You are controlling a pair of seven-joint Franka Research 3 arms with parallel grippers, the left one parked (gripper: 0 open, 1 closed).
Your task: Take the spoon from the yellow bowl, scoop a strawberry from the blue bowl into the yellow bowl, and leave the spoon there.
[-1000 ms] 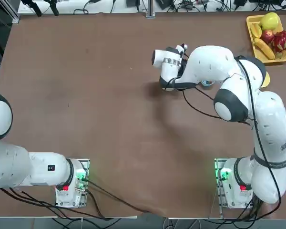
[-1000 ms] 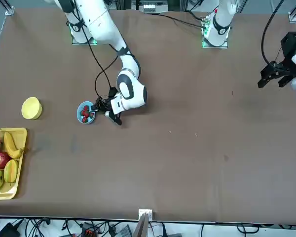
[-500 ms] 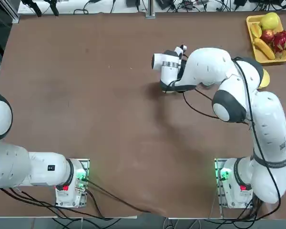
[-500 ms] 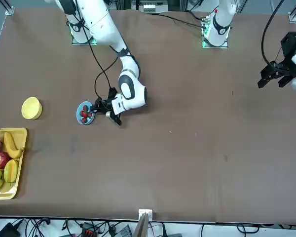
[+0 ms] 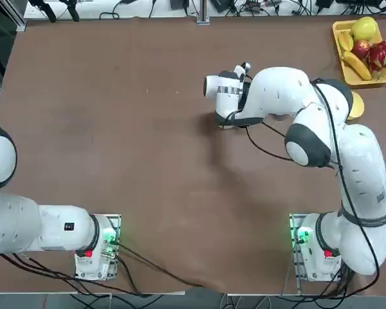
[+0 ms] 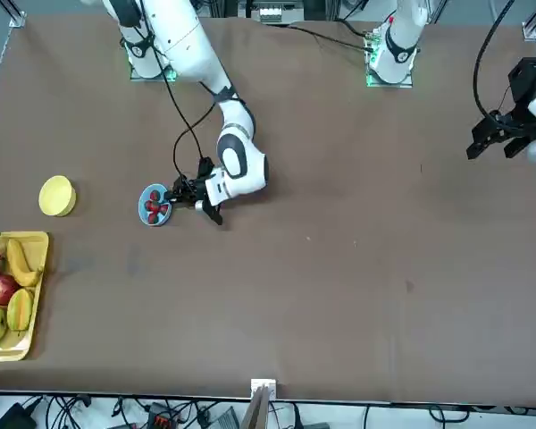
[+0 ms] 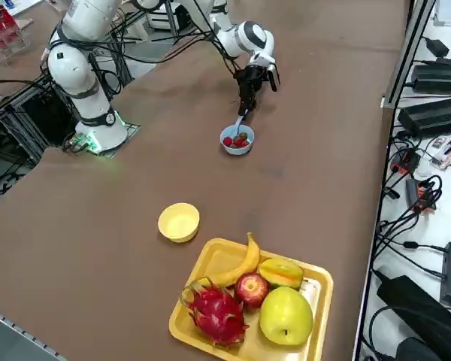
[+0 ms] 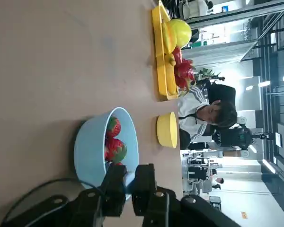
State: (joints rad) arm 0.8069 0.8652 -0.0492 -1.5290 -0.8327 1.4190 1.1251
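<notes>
My right gripper [image 7: 246, 105] is shut on the spoon [image 7: 238, 124], a small pale one whose bowl end dips into the blue bowl [image 7: 237, 141]. Several red strawberries [image 8: 114, 142] lie in that bowl. In the wrist view the spoon [image 8: 128, 178] shows between the two fingers at the blue bowl's [image 8: 92, 151] near rim. From the front the gripper [image 6: 184, 193] sits right beside the blue bowl [image 6: 154, 205]. The yellow bowl [image 7: 179, 222] stands apart with nothing in it, also seen as the yellow bowl [image 6: 57, 196]. From overhead the arm hides the blue bowl.
A yellow fruit tray [image 7: 210, 259] with a banana, apple, dragon fruit and other fruit sits beyond the yellow bowl, near the table's corner. In the top view that tray [image 5: 340, 40] is at the far right. A seated person [image 8: 206, 113] shows behind the table.
The right arm's wrist has shifted slightly while the gripper stays at the blue bowl with the spoon in it. The bowls have not moved.
</notes>
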